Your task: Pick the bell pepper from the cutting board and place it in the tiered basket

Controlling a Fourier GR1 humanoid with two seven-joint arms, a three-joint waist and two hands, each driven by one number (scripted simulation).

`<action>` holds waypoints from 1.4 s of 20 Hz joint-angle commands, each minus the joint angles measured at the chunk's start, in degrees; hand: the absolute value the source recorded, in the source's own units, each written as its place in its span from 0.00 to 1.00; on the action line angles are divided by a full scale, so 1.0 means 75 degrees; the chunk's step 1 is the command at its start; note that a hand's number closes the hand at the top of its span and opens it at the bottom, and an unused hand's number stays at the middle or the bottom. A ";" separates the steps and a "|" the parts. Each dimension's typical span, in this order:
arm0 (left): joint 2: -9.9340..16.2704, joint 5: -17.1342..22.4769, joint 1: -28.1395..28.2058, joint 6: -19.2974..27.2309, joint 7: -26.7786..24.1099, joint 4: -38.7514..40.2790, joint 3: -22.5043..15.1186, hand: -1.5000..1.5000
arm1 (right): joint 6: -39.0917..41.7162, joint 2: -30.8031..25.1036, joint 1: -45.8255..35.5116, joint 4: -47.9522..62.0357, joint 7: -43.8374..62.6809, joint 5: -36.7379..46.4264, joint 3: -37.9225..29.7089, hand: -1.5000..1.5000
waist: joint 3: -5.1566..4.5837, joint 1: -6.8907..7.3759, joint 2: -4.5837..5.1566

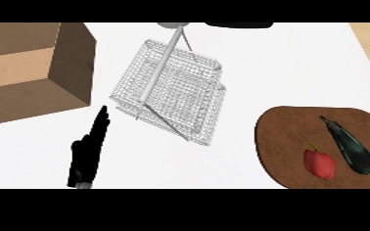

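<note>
Red bell pepper lying on cutting board beside dark eggplant. Wire tiered basket standing well apart on desk. Left robot hand wide, fingers straight, holding nothing.

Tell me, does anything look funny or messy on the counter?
Nothing stands out. The bell pepper and eggplant lie on the cutting board, and the tiered basket stands unspilled.

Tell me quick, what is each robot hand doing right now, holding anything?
Left robot hand: open, fingers straight, holding nothing, at the lower left.
Right robot hand: not in view, so it cannot be told.
</note>
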 commanded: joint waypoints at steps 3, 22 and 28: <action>0.0051 0.0143 -0.0317 -0.0177 0.0196 0.0271 0.0209 0.50 | 0.1706 0.0688 -0.1370 0.0549 0.1788 0.2804 0.1303 0.00 | 0.0005 -0.0036 -0.0027; -0.0236 -0.0161 -0.0106 0.0091 0.0380 0.0069 0.0273 0.50 | 0.4702 0.1348 -0.5094 0.2825 0.3931 0.2503 0.1152 0.00 | 0.0037 -0.0331 -0.0125; -0.0171 -0.0190 0.0200 -0.0077 0.0233 -0.0051 0.0266 0.50 | 0.4562 0.1349 -0.5207 0.3274 0.4077 0.2203 0.1028 0.00 | 0.0038 -0.0328 -0.0135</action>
